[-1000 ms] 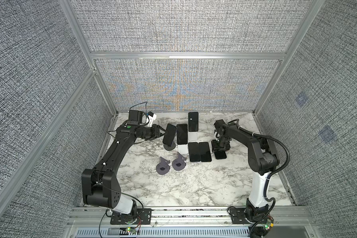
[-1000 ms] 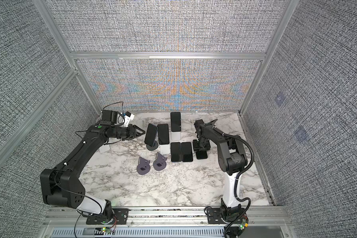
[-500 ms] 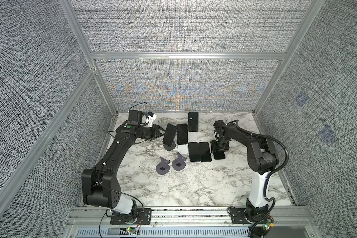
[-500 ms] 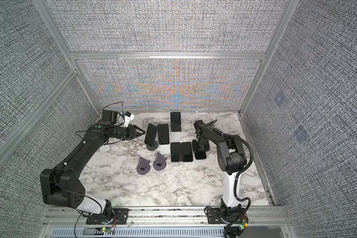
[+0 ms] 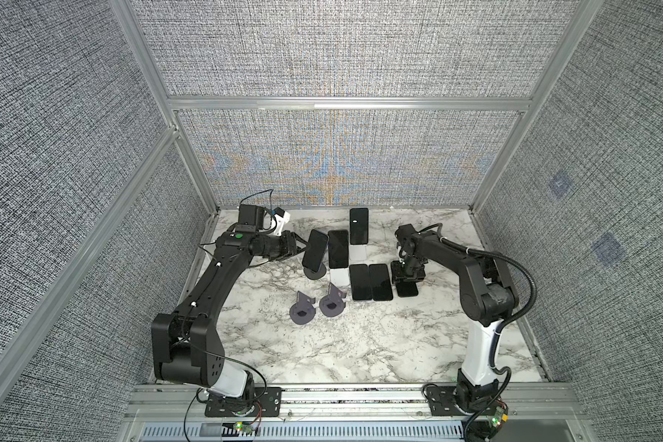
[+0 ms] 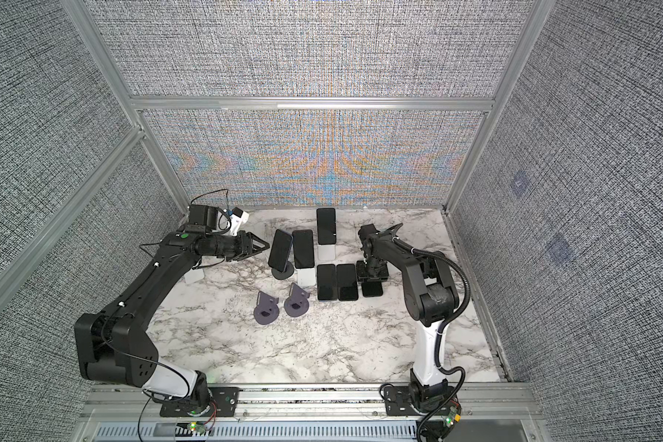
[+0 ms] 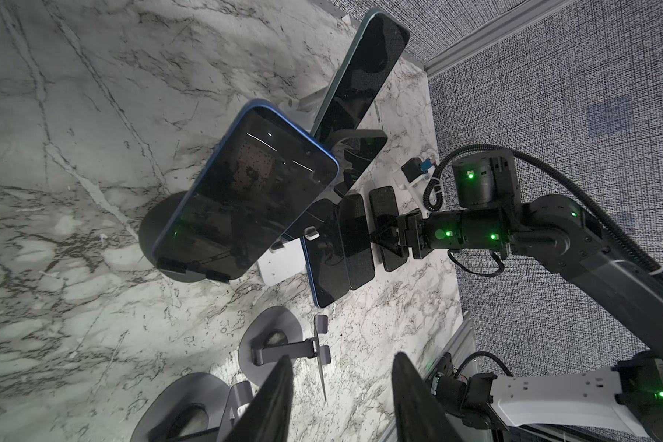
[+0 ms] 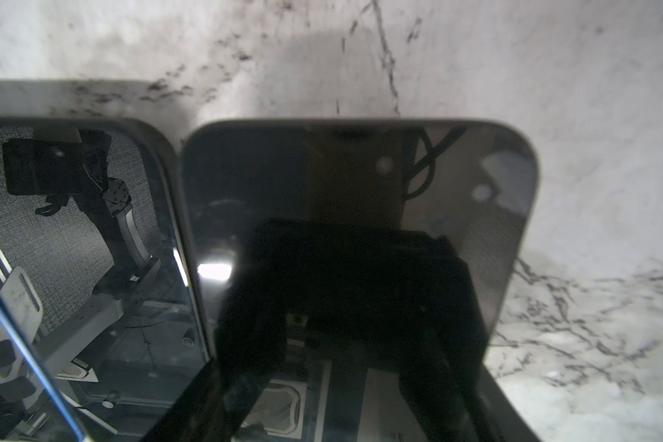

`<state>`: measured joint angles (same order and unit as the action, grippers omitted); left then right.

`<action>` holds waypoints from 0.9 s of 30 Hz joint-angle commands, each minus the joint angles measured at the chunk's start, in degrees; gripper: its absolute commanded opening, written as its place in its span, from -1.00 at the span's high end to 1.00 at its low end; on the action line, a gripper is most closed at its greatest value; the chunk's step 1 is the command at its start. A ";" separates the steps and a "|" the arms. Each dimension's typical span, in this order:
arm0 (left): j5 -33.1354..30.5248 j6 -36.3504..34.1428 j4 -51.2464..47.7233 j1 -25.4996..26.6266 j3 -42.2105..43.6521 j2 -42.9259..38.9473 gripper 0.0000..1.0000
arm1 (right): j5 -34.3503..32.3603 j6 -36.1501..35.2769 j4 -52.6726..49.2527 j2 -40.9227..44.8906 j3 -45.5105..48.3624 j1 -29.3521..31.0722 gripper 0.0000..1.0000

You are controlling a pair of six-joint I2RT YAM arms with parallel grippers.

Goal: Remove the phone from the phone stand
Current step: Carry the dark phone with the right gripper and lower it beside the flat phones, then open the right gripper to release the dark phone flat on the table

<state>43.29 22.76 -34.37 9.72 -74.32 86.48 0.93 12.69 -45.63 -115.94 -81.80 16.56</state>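
Phone (image 5: pixel 315 249) leans on stand (image 5: pixel 316 273) | left pincer (image 5: pixel 299 248) parted beside it, empty — likely sized for its edges | right pincer (image 5: pixel 406 277) over a flat phone: grip unclear

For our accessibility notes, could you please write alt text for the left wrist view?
A blue-edged phone leans on a round dark stand on the marble table, ahead of the left gripper, whose jaws stand open and empty. Beyond are more phones and the right arm.
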 commanded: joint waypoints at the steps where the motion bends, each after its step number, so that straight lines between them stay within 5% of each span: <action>1: 0.39 -0.32 1.12 -0.14 0.07 -0.43 0.12 | 3.13 0.70 -1.07 -0.78 1.03 -0.02 -0.08; 27: 0.75 0.14 1.17 -0.66 0.09 -0.83 0.13 | 2.99 0.37 -1.04 -0.73 1.38 0.53 -0.35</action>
<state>43.48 22.98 -34.35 9.19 -74.32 86.04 -0.16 12.64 -44.97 -115.57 -81.10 16.91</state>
